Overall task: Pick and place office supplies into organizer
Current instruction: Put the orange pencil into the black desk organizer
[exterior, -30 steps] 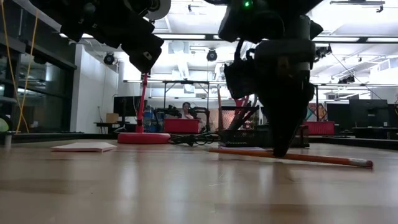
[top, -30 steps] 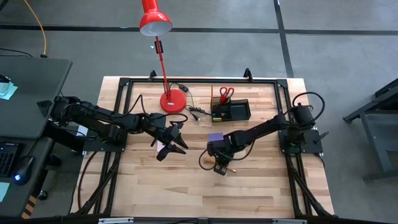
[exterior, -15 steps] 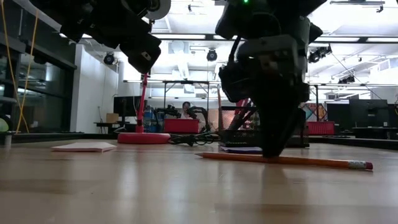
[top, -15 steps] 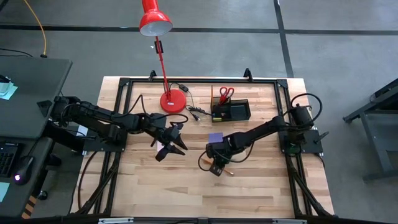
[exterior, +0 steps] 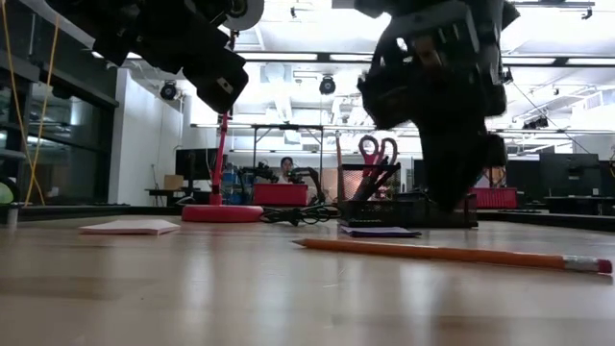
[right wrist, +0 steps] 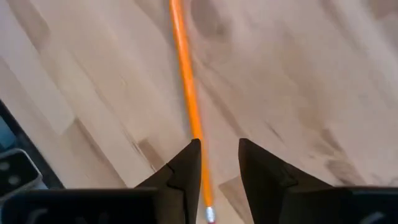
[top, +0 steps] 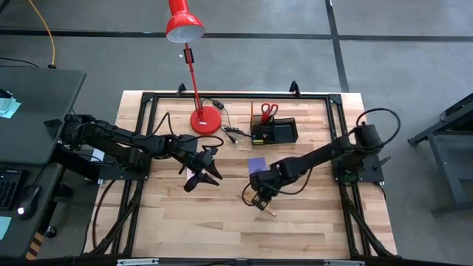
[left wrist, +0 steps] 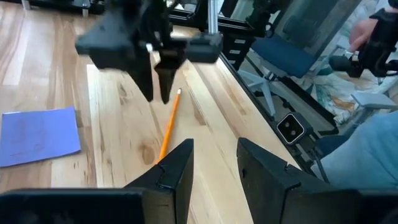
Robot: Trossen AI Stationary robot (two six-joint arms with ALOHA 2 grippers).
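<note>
An orange pencil (top: 266, 209) lies flat on the wooden table (exterior: 452, 254). My right gripper (top: 258, 198) hangs open just above it, fingers pointing down, clear of the wood in the low view (exterior: 454, 200). The pencil (right wrist: 188, 106) runs along the gap between its fingertips. A purple sticky pad (top: 256, 163) lies just beyond. My left gripper (top: 207, 171) hovers open over a pink pad (exterior: 130, 227) and touches nothing. The black organizer (top: 275, 132) near the far edge holds red-handled scissors (top: 268, 111) and an upright pencil.
The red desk lamp stands on its round base (top: 206, 120) left of the organizer, and a black cable (top: 233, 134) trails between them. A black frame rail (top: 334, 148) borders the table. Bare wood lies toward the near edge.
My right gripper has risen from the table, where its fingertips stood at the pencil, and now hangs clear above it. The pencil has slid and turned a little on the wood and stays lying flat.
</note>
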